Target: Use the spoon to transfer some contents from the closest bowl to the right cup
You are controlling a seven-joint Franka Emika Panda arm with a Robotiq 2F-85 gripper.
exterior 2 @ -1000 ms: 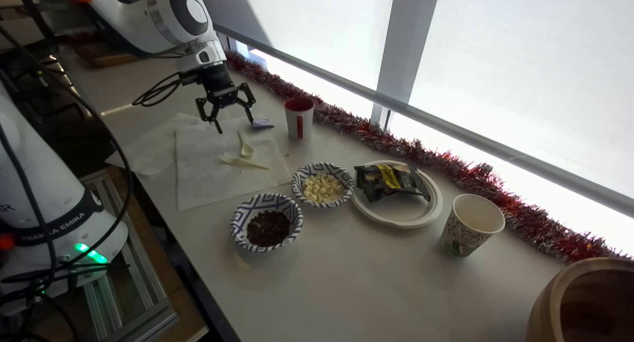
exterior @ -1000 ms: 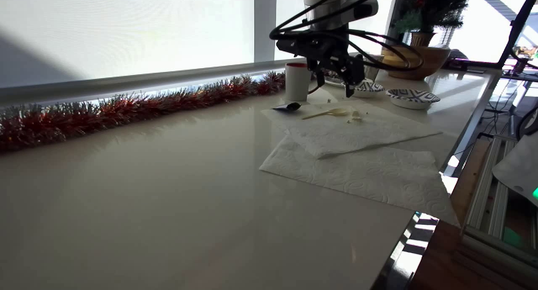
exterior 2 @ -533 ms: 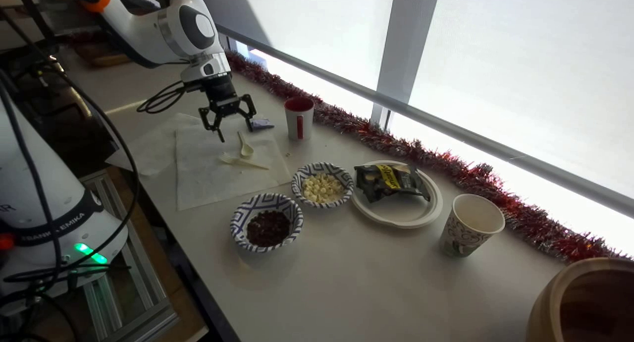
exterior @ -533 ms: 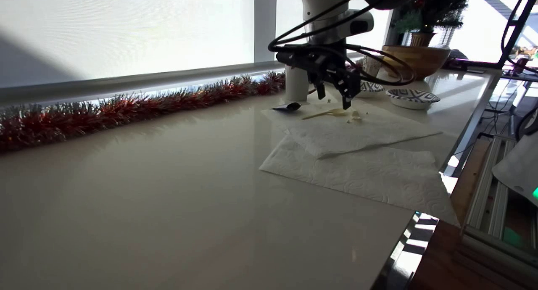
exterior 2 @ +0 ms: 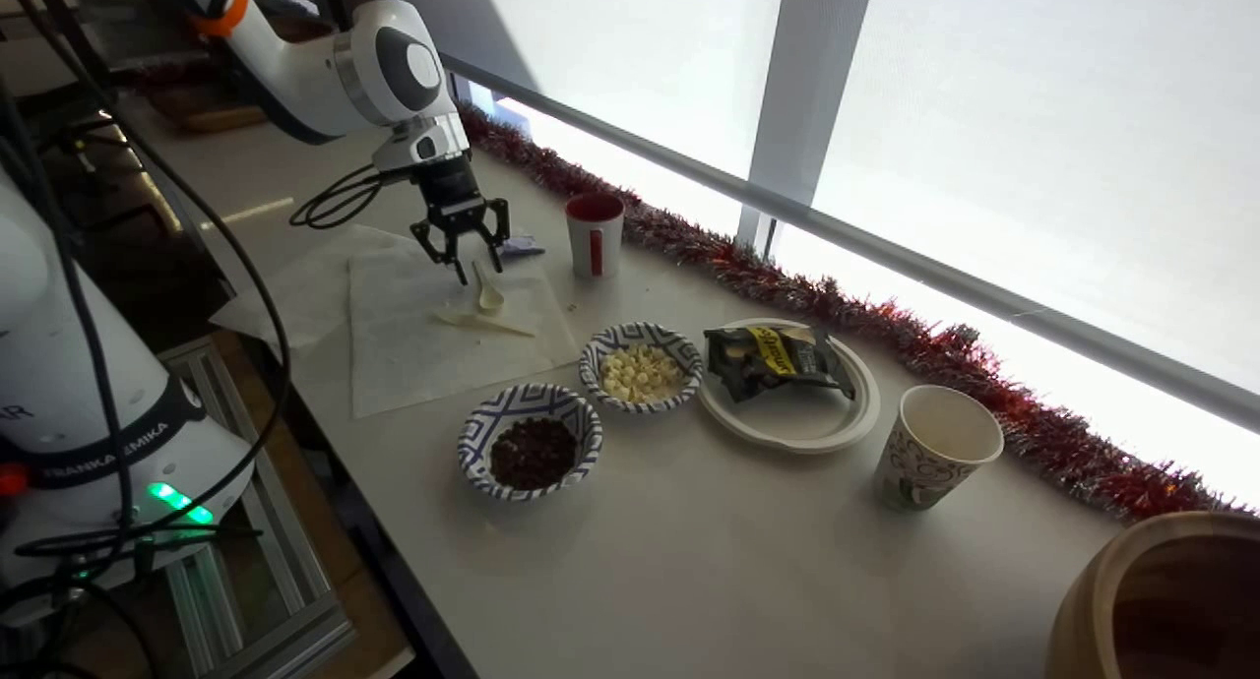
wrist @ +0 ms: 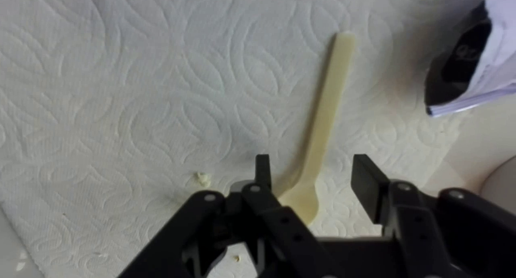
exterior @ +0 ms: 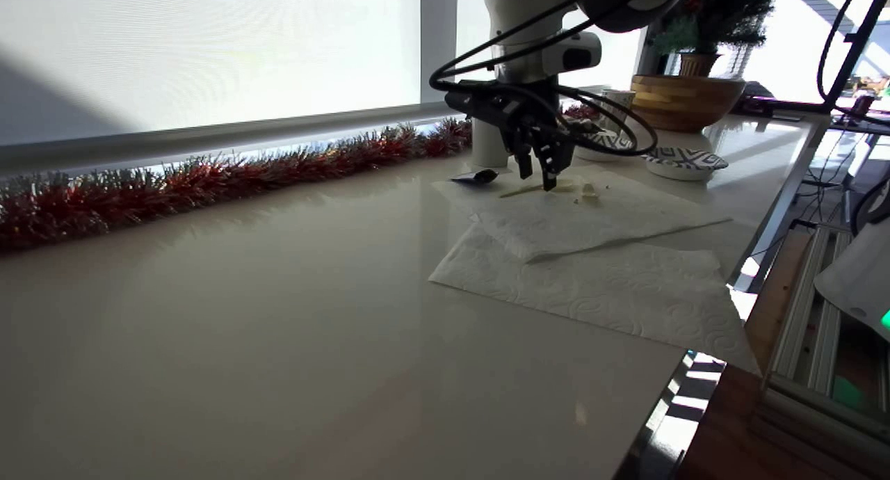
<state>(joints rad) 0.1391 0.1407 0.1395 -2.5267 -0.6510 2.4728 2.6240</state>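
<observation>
1. Spoon (wrist: 323, 129) lies on the paper towel (wrist: 121, 108), right of centre in the wrist view, handle pointing up the frame, its scoop end low and partly covered by the gripper (wrist: 311, 169).
2. The jaws stand about halfway parted, either side of the spoon's neck with gaps showing; nothing is held.
3. A purple packet (wrist: 498, 60) takes up the upper right corner there; in an exterior view a second pale utensil (exterior 2: 492, 324) lies just below the spoon.
4. In an exterior view the counter (exterior 2: 709, 561) spreads wide through the lower middle, its edge slanting from upper left to bottom centre, with the patterned bowl (exterior 2: 532, 401) of dark bits (exterior 2: 535, 455) left of centre and the paper cup (exterior 2: 920, 472) at right.
5. Its surface is pale; in an exterior view red-silver garland (exterior: 208, 184) runs at left, beneath the blind (exterior: 208, 56).
</observation>
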